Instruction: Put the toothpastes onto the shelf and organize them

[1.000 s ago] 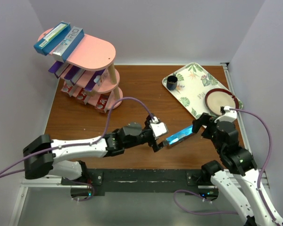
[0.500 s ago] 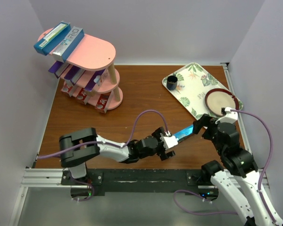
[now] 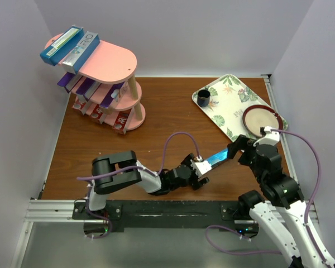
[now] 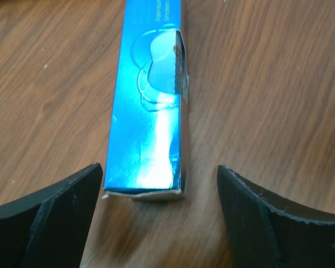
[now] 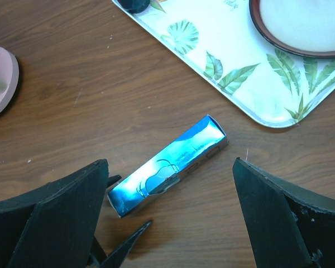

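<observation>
A glossy blue toothpaste carton [image 3: 218,158] [image 4: 151,111] [image 5: 167,164] lies flat on the wooden table, slanting toward the tray. My left gripper [image 3: 204,167] [image 4: 159,176] is open, and its fingers straddle the carton's near end. The left finger is close to the corner, with a gap on the right. My right gripper [image 3: 240,149] [image 5: 170,164] hangs open above the carton's far end and holds nothing. The pink shelf [image 3: 114,61] [image 5: 0,84] stands at the back left. It carries blue and silver toothpastes [image 3: 72,46] on top, purple ones [image 3: 84,86] in the middle and red ones [image 3: 95,111] at the bottom.
A leaf-patterned tray [image 3: 229,106] at the back right carries a dark cup [image 3: 204,99] and a brown-rimmed plate [image 3: 262,119]. Walls close in on the left, back and right. The left arm's purple cable [image 3: 176,139] loops over the table.
My left arm has folded back toward its base while its gripper came down over the carton's near end, so its fingers now straddle it. The right arm and carton have hardly moved.
</observation>
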Controlling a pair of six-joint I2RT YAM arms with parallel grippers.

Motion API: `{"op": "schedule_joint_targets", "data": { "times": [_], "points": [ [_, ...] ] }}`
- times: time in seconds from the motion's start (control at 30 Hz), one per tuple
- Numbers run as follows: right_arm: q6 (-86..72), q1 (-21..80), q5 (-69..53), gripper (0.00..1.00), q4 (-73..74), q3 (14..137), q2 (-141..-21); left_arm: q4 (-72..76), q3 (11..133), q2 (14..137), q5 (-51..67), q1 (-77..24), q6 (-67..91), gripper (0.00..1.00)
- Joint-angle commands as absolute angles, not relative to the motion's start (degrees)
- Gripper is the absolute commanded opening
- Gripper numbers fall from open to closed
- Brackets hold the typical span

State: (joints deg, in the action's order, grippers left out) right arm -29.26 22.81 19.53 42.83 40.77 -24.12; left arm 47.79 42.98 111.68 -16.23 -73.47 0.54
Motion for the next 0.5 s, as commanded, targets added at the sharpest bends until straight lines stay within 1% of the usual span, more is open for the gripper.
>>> {"op": "schedule_joint_targets", "data": {
  "times": [0.0,0.07,0.23,0.33,0.37,0.43,0.47],
  "points": [
    [-28.5,22.6,18.7,0.98,40.4,40.3,-24.8,57.1,44.3,114.9,-16.8,-73.2,4.5,0.85],
    [-28.4,22.6,18.7,0.98,40.3,40.3,-24.8,58.6,44.2,116.0,-16.9,-73.1,4.7,0.77],
    [-28.3,22.6,18.5,0.98,40.3,40.3,-24.9,64.4,42.2,116.3,-16.6,-72.2,5.2,0.68],
    [-28.1,22.6,18.4,0.98,40.1,40.3,-25.0,68.1,40.3,115.5,-15.8,-71.7,5.5,0.59],
    [-28.2,22.6,18.4,0.98,40.1,40.2,-25.0,69.1,39.6,115.1,-15.6,-71.6,5.6,0.54],
    [-28.2,22.6,18.4,0.98,40.1,40.2,-25.1,71.3,38.2,114.2,-15.0,-71.5,5.7,0.47],
    [-28.1,22.6,18.3,0.98,39.9,40.2,-25.1,71.8,37.8,113.8,-14.9,-71.5,5.7,0.41]
  ]
}}
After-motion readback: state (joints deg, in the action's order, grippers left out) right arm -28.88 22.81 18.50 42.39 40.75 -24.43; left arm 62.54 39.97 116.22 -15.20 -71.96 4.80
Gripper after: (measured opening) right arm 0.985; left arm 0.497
